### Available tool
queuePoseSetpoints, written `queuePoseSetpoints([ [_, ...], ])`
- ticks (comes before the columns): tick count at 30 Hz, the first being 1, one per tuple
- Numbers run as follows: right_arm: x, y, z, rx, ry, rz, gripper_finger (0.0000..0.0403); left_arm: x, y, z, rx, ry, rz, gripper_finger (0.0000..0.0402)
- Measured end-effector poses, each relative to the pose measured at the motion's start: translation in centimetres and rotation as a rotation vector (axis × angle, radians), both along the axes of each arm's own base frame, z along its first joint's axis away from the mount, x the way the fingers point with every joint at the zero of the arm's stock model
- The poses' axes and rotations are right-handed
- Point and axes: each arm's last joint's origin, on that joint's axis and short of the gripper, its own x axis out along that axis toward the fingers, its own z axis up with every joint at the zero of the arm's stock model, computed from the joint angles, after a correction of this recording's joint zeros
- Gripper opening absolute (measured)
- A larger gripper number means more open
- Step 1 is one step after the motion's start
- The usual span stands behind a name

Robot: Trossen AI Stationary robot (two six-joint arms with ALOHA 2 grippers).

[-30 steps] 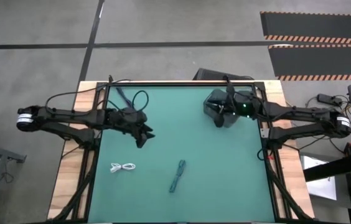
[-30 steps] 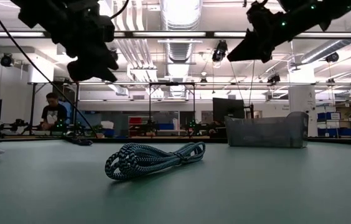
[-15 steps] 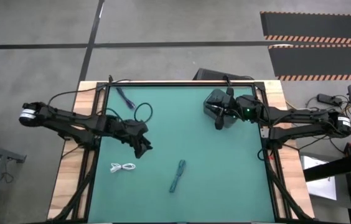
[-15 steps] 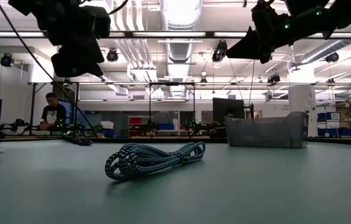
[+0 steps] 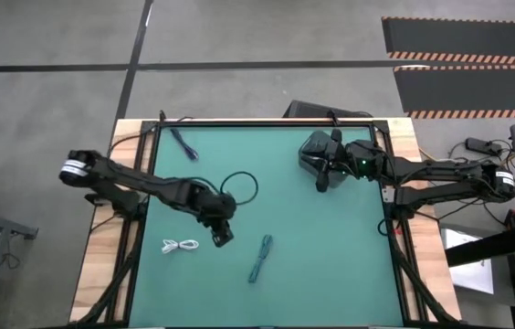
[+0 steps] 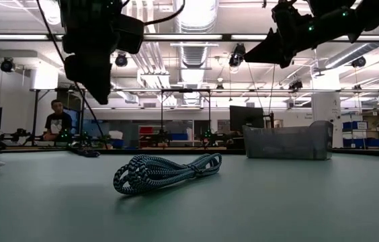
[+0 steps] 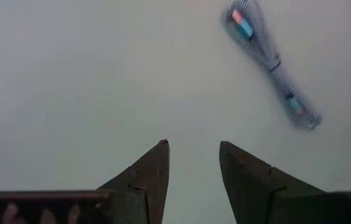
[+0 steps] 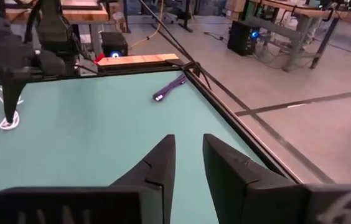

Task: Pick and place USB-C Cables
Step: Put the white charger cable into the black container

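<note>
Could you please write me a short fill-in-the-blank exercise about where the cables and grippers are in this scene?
1. The left gripper hangs above the mat between the teal cable and the ____ cable.
2. The right gripper is over the grey ____.
3. The dark blue cable lies near the mat's far ____ corner.
4. The left gripper's fingers are ____, holding nothing.

Missing words: white; bin; left; open

A robotics lab or workshop hall: exposed ceiling ducts (image 6: pixel 191 50) and strip lights overhead, workbenches (image 6: pixel 176 142) crowded with equipment, a person (image 6: pixel 58 121) at a bench, hazard-striped floor mats (image 5: pixel 466 57) on grey concrete beside the green table (image 5: pixel 331 247)
</note>
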Motion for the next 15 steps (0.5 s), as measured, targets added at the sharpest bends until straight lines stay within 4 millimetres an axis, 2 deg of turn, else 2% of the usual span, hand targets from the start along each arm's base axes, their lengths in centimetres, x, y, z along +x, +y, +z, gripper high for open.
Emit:
queuePoseSetpoints([
  [4,0.0,0.0,-0.1,0.001,0.005,0.001,0.0077,-0.2,-0.9,0.0,0.03,0.107,-0.106,0.0124],
  [7,0.0,0.0,-0.1,0.001,0.005,0.001,0.0074,-1.3,-2.0,-0.4,0.04,0.217,-0.228,0.0124],
  [11,0.0,0.0,-0.1,0.002,0.009,0.001,0.0068,-3.5,-2.8,-0.9,0.061,0.367,-0.286,0.0125],
  [15,0.0,0.0,-0.1,0.002,0.009,0.001,0.007,-4.5,-3.5,-1.1,0.069,0.39,-0.325,0.0131],
])
